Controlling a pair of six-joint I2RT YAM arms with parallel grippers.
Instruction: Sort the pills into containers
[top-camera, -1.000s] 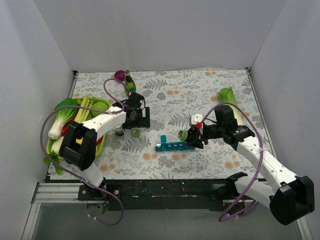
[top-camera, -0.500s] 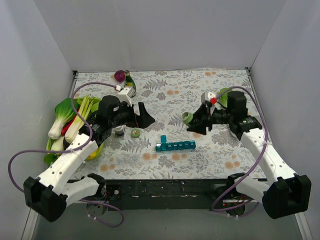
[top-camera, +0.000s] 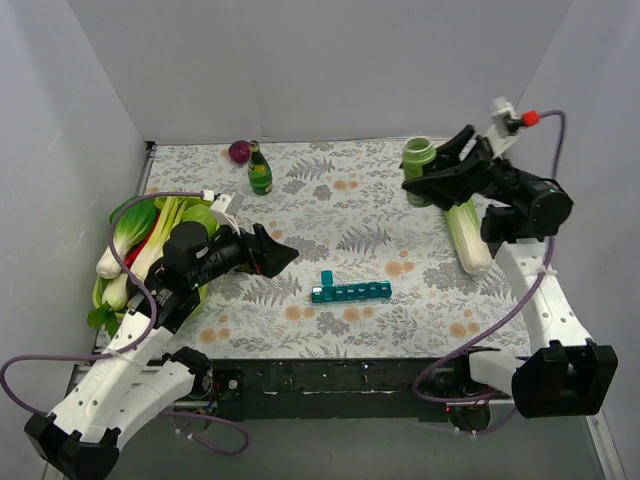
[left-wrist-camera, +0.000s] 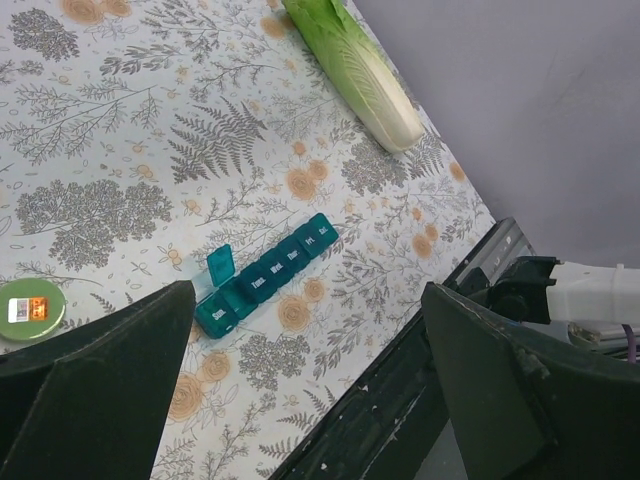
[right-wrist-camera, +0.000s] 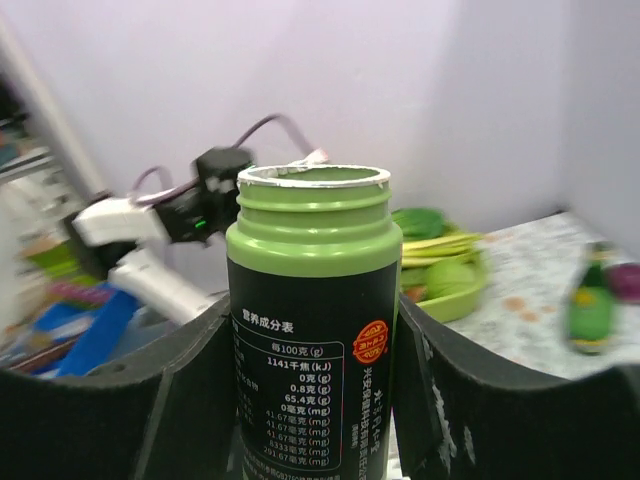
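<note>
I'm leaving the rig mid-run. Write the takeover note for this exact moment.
Left claw: open, empty, hovering just left of the teal pill organiser.
Right claw: shut on the uncapped green pill bottle, upright, raised at the far right.
Organiser: flat on the table, front middle; its second lid from the left is up, the other lids are down.
Bottle cap: on the table near the left claw.
Done: bottle and one compartment opened.
Left: pills into compartments; none visible there.
</note>
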